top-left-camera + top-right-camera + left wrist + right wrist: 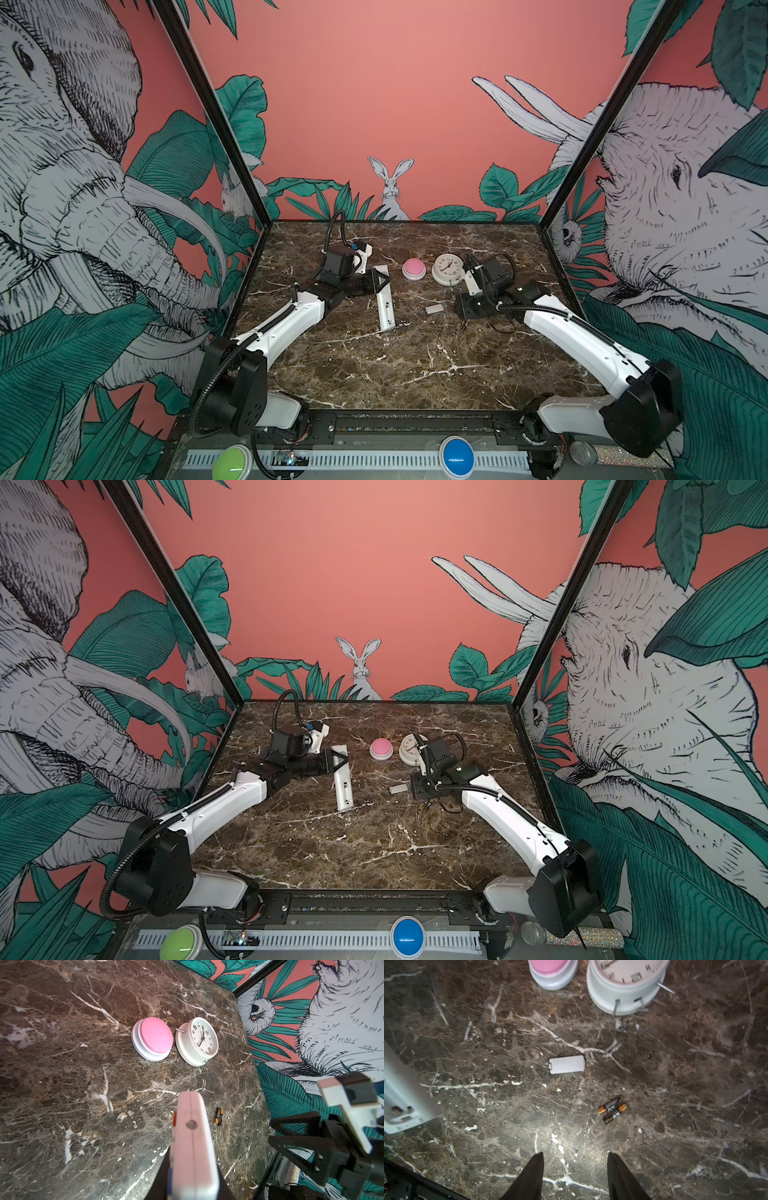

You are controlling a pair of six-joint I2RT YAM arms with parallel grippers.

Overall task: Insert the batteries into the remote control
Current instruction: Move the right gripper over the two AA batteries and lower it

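Note:
My left gripper [380,281] [338,761] is shut on the slim white remote control [385,301] [344,786], holding it near one end, well over the table. The open rectangular recess in its back shows in both top views. In the left wrist view the remote control [193,1142] fills the space between the dark fingers [160,1180]. Two batteries [612,1110] [462,325] [218,1116], dark with copper ends, lie side by side on the marble. My right gripper [575,1167] [466,315] hangs open well above the table, a short way from them, with nothing between its fingers.
A small white battery cover [567,1064] [433,308] lies between the remote and the batteries. A pink dome button [414,269] [152,1038] and a round white clock [448,269] [197,1041] sit behind. The marble table [395,374] has walls on three sides.

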